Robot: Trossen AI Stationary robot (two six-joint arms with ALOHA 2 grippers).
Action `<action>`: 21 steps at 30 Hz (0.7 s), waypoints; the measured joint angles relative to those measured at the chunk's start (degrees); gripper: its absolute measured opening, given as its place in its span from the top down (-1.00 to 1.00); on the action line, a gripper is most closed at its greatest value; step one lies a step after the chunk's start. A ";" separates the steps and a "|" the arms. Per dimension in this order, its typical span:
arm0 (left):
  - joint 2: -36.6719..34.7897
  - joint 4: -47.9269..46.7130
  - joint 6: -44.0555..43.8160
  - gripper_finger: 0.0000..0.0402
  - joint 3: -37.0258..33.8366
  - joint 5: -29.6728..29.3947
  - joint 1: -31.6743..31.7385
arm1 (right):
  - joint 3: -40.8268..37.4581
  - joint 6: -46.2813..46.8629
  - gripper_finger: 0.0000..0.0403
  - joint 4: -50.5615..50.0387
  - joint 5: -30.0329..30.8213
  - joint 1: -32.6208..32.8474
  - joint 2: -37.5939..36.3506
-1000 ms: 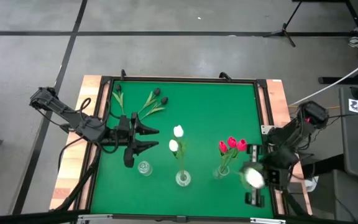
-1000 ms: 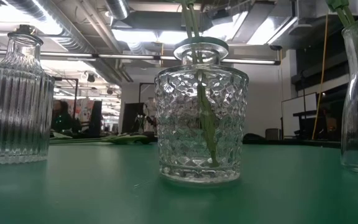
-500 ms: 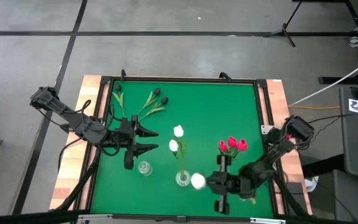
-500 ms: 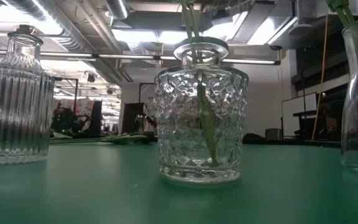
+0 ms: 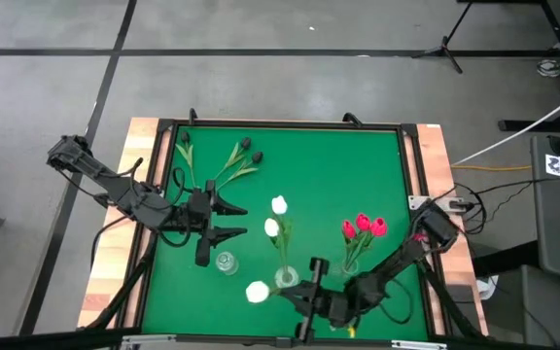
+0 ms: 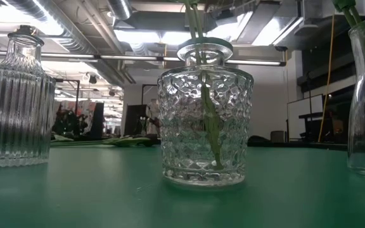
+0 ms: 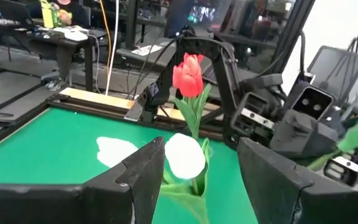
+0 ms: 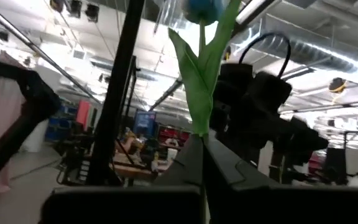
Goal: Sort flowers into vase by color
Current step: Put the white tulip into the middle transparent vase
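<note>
While the right gripper (image 5: 299, 295) stays clamped on the stem of a white tulip (image 5: 257, 291), that bloom now rides at about six o'clock on the green mat (image 5: 319, 175), just past the middle vase (image 5: 286, 279) on its seven-o'clock side. Half a second ago the head was beside that vase at its four o'clock; a second ago it was out near the mat's right edge. So the right arm has swept the flower across the near edge toward the left.

In the right wrist view the stem and leaves (image 8: 202, 74) stand up from between the shut fingers, held firm.

Middle vase already holds two white tulips (image 5: 275, 216). The red tulips (image 5: 363, 226) sit in the right vase (image 5: 346, 267), at roughly four o'clock on the mat. The left vase (image 5: 225, 262) is empty.

Dark-headed tulips (image 5: 244, 154) lie loose at eleven o'clock, unsorted.

Left gripper (image 5: 244, 217), jaws spread and empty, hovers at nine o'clock, having sunk and turned slightly over the second.

Judgement: the white bloom has overshot its vase; the stem's lower end likely needs lining up over the neck before release.
</note>
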 joint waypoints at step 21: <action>2.97 8.35 -2.23 0.00 0.00 8.50 -5.45 | 12.52 -11.34 1.00 0.07 -13.42 -3.54 -0.40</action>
